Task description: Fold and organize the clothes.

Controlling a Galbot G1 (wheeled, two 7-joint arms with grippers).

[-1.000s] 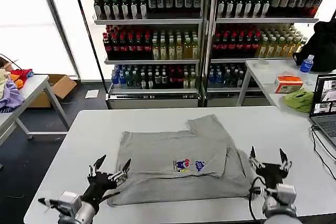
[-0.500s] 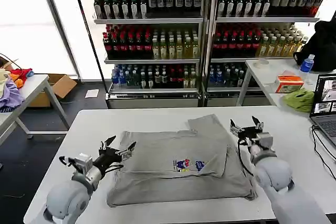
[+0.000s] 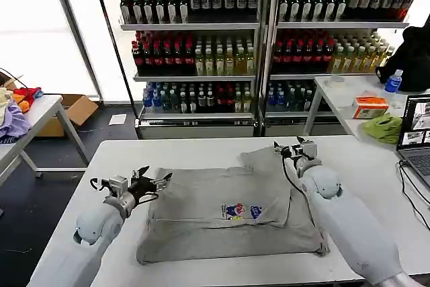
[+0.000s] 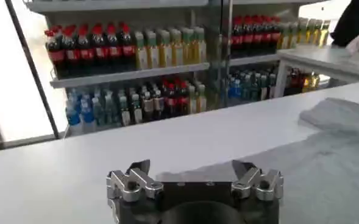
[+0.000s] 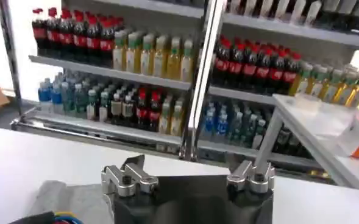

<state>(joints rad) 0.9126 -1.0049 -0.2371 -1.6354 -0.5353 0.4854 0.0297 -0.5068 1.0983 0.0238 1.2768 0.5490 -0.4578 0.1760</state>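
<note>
Two robot arms reach over grey clothes (image 3: 228,213) lying flat on a white table (image 3: 201,149).

From the head view, the left gripper (image 3: 153,181) is at the left edge of the shirts with its fingers spread apart, holding nothing. The right gripper (image 3: 294,148) is at the far right part of the cloth, near the sleeve that sticks out toward the shelves (image 3: 259,38), and its fingers are apart too. The little picture with many colours (image 3: 240,212) on the shirt front shows from the head. The left wrist view shows its own fingers (image 4: 129,181) open wide above the table, with grey cloth (image 4: 325,164) just past them. The right wrist view shows a corner of grey cloth (image 5: 63,201) under its open fingers (image 5: 125,176), and rows of drink bottles (image 5: 136,58) up close.
</note>
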